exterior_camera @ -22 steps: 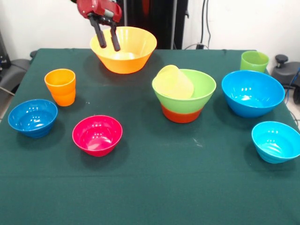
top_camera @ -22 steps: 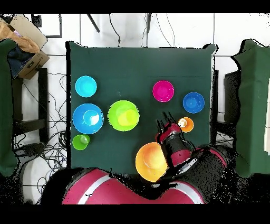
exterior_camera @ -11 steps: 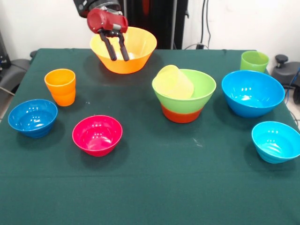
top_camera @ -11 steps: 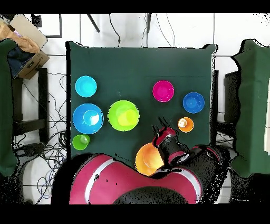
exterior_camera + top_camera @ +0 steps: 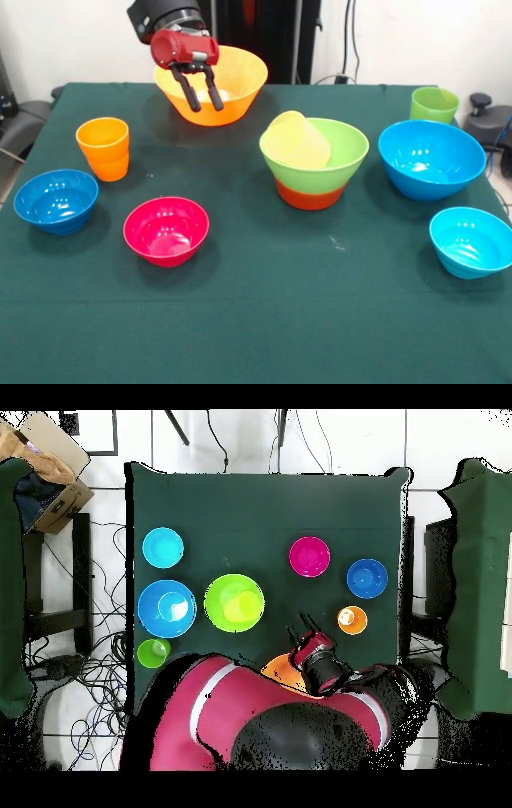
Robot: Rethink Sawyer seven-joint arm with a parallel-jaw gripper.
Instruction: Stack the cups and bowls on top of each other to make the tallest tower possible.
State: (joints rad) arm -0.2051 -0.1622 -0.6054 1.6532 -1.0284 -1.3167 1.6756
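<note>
The end effector (image 5: pixel 202 94) hangs open and empty in front of the yellow-orange bowl (image 5: pixel 232 94), well apart from the tower (image 5: pixel 314 164).

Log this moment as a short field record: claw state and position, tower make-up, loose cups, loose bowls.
claw: claw open, empty, hanging in front of the big yellow-orange bowl
tower: light green bowl nested in the orange-red bowl, with the pale yellow cup lying tilted inside it
loose cups: orange cup, light green cup, both upright
loose bowls: magenta bowl, small dark blue bowl, big blue bowl, small cyan bowl
</note>
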